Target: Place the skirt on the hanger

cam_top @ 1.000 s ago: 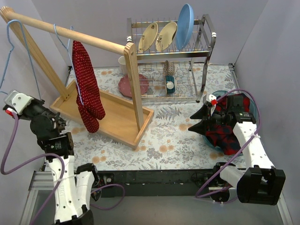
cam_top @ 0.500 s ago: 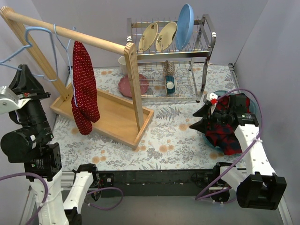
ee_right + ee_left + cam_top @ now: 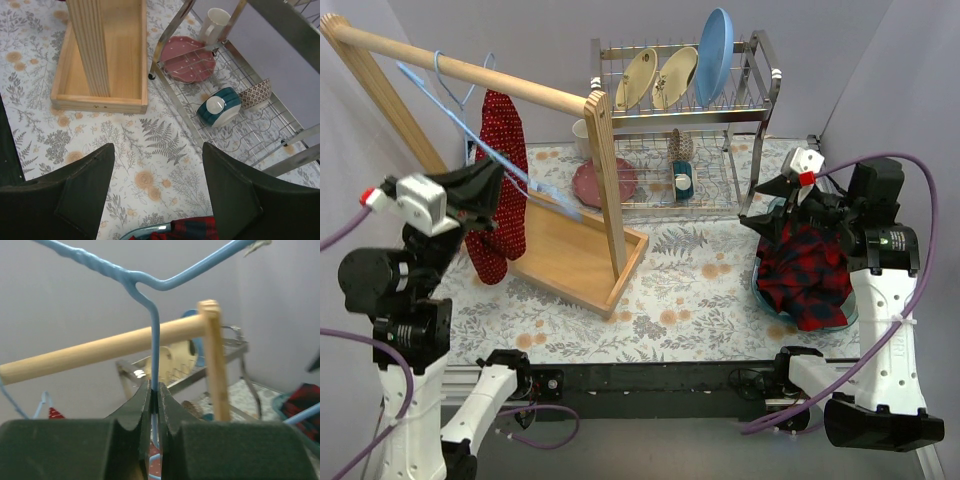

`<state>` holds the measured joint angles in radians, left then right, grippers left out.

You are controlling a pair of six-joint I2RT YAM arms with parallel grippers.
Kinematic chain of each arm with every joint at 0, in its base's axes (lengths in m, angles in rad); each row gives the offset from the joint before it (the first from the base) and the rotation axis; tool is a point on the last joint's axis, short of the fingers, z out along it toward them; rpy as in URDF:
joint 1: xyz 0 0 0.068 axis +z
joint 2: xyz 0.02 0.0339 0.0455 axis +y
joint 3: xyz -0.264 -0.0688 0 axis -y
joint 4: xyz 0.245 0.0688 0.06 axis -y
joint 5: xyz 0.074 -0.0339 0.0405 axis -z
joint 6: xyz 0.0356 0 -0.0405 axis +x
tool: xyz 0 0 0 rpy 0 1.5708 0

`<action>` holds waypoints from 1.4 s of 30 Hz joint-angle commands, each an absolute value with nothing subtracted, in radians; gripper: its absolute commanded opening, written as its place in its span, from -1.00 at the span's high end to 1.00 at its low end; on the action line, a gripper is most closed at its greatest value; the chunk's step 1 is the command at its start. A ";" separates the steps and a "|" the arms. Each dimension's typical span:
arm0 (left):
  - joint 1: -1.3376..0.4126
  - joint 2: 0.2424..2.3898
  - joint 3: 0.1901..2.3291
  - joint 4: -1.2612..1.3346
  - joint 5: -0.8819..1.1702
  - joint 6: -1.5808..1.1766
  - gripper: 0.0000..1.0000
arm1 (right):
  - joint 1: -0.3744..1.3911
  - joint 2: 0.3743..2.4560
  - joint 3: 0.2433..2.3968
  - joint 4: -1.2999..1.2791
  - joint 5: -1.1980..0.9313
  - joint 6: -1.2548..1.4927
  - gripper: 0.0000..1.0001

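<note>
A garment [image 3: 502, 170], red with tiny white dots, hangs from a blue hanger hooked over the wooden rail [image 3: 470, 70]; a scrap of it shows in the left wrist view [image 3: 55, 413]. My left gripper [image 3: 485, 190] is shut on the wire neck of a second blue hanger [image 3: 535, 188], which slants across the front of the dotted garment. In the left wrist view that hanger [image 3: 152, 325] rises from between my closed jaws [image 3: 154, 392], with the rail [image 3: 110, 347] behind. My right gripper [image 3: 767, 205] is open and empty above the floral table [image 3: 157, 170].
The red-and-dark plaid skirt [image 3: 805, 275] lies in a teal bowl under my right arm. A metal dish rack [image 3: 760, 120] with plates stands at the back. The rail's wooden base tray [image 3: 570, 255], its post [image 3: 605, 190], a pink plate [image 3: 605, 183] and a mug [image 3: 214, 22] are nearby.
My left arm has swung up from the far left and over to the right with the blue hanger, ending by the red dotted garment. My right arm has risen and drawn back over the plaid skirt.
</note>
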<state>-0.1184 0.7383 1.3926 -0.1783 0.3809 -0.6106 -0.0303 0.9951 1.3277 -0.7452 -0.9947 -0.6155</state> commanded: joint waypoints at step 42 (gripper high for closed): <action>-1.224 1.163 0.836 0.026 -0.279 -0.417 1.00 | -0.057 1.006 1.370 -0.767 -0.529 -0.359 -0.69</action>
